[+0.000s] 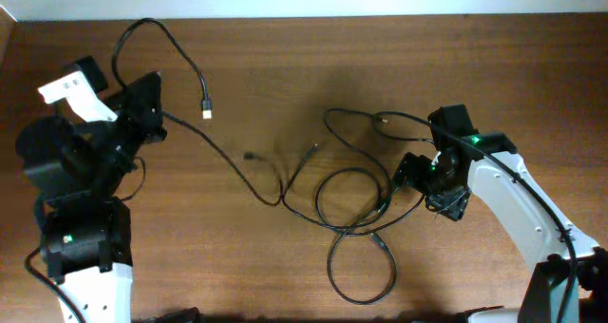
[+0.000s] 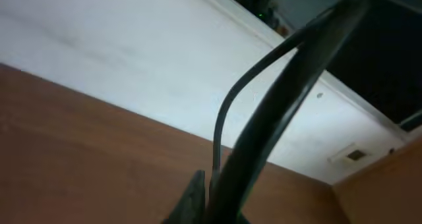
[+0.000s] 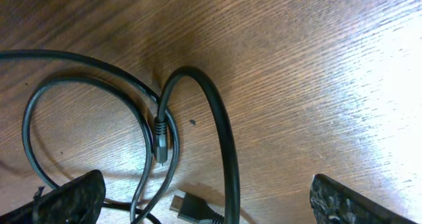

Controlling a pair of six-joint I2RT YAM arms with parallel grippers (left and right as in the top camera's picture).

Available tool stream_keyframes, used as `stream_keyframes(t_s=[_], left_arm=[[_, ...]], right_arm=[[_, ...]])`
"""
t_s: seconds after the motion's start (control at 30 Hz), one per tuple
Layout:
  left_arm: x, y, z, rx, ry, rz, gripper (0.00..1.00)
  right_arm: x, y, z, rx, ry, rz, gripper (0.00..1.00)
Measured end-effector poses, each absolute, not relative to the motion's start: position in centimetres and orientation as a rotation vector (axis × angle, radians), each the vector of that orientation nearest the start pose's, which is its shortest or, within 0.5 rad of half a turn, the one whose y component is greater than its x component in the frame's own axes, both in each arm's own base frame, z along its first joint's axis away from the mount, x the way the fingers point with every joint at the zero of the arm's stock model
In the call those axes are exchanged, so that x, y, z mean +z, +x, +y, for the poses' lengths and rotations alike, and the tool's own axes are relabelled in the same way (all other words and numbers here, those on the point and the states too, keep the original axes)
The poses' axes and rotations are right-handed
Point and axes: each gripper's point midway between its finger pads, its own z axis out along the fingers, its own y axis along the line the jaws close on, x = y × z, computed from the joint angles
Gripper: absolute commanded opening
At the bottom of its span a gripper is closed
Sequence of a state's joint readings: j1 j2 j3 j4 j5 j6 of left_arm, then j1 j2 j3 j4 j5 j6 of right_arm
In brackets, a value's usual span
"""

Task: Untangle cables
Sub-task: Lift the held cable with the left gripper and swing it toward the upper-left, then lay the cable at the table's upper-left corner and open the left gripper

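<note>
The thin black cables (image 1: 347, 204) lie in overlapping loops on the wooden table, centre right. One cord runs left to my left gripper (image 1: 150, 123), loops up behind it and ends in a silvery plug (image 1: 205, 104). In the left wrist view the left gripper (image 2: 212, 211) is shut on this cord (image 2: 277, 99), which rises blurred from the jaws. My right gripper (image 1: 418, 182) sits low over the right edge of the loops. In the right wrist view it (image 3: 211, 207) is open wide, with a cord loop (image 3: 227, 145) and two small plugs (image 3: 160, 141) (image 3: 192, 208) between its fingers.
Loose plug ends lie at the table's middle (image 1: 249, 156) (image 1: 313, 150) and near the right arm (image 1: 383, 121). A separate oval loop (image 1: 361, 271) reaches toward the front edge. A white wall (image 2: 132, 59) borders the table's far side.
</note>
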State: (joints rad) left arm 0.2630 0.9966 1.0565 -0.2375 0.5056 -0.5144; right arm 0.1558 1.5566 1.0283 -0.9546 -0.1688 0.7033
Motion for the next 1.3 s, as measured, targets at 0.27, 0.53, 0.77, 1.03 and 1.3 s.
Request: stream_keyframes(t_s=[0.27, 0.53, 0.77, 1.03, 1.3], left_arm=[[32.4, 35.1, 4.0, -0.302, -0.369, 1.892, 0.00], [34.1, 37.5, 6.6, -0.142, -0.420, 2.136, 0.00], [43.5, 48.1, 15.7, 0.281, -0.291, 1.703, 0.00], [5.0, 48.3, 33.2, 0.263, -1.020, 2.270, 0.00], [14.6, 54.8, 34.9, 0.167, -0.911, 2.077, 0.00]], right_arm=[[6.3, 27.2, 7.2, 0.297, 0.832, 3.005, 0.98], [6.3, 27.2, 7.2, 0.297, 0.832, 3.005, 0.98], [6.3, 27.2, 7.2, 0.296, 0.832, 3.004, 0.98], [6.3, 27.1, 7.1, 0.292, 0.831, 3.003, 0.98], [6.3, 27.2, 7.1, 0.292, 0.831, 3.003, 0.99]])
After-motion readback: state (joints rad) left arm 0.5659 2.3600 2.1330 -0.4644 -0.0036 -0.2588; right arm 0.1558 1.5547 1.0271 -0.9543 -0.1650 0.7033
